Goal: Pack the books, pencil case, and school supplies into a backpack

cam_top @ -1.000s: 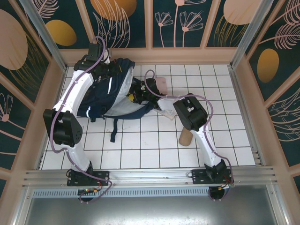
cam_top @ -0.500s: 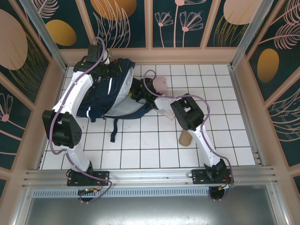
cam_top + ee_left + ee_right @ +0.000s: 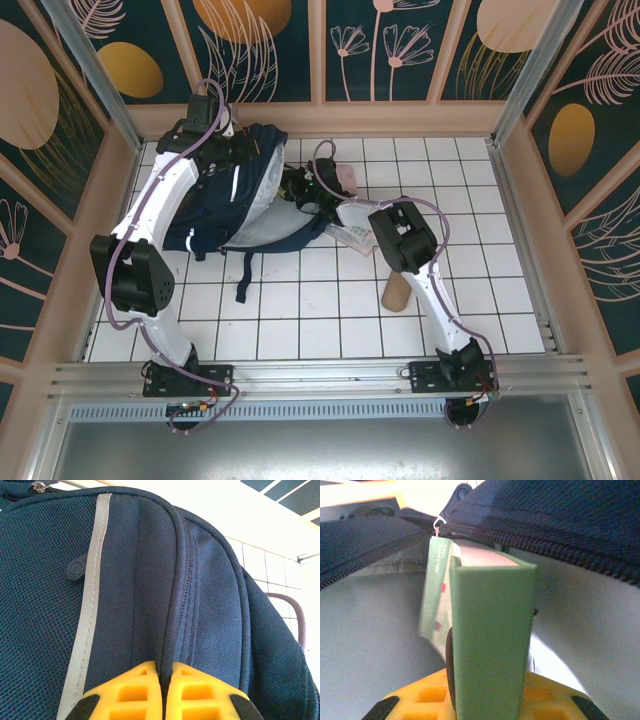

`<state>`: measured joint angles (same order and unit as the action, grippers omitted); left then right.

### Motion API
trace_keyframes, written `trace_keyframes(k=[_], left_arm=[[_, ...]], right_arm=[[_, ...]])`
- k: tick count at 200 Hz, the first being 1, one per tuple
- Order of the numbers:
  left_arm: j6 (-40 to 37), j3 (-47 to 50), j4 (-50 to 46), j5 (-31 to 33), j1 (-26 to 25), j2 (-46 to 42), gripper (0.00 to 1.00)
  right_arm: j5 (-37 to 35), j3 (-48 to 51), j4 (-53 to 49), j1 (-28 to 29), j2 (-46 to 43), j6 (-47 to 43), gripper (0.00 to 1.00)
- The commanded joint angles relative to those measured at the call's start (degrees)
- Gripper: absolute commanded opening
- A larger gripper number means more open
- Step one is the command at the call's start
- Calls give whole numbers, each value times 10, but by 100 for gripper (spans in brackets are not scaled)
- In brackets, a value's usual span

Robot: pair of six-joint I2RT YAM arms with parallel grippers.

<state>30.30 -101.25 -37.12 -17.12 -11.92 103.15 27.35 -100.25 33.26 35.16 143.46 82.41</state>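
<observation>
Backpack (image 3: pixel 215 590) seam pinched between closed fingers of left gripper (image 3: pixel 162 682) at lower centre, green book (image 3: pixel 492 630) clamped upright in right gripper (image 3: pixel 490 700), mid-frame, just below backpack opening.

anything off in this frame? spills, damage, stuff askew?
Nothing spilled or visibly damaged. The packet lies askew on the tiles just right of the backpack, partly under the right arm. A brown tube sits loose beside that arm. A strap trails onto the tiles.
</observation>
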Motion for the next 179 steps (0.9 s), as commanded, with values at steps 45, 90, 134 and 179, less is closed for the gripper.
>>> trace_keyframes(k=[45,90,134,179], left_arm=[[6,-28,45,-46,-3,-32,0],[30,-7,67,-72,-2,-41,0],[47,22,88,-86,-2,-46,0],[29,23,73,-62,-3,-69,0]], right_arm=[[134,-29,-73,50,25,-72,0],[139,-164,-117,81,102,-65,0],[141,-339,-185,103,190,-59,0],[121,-236,-216,91,102,-132,42]])
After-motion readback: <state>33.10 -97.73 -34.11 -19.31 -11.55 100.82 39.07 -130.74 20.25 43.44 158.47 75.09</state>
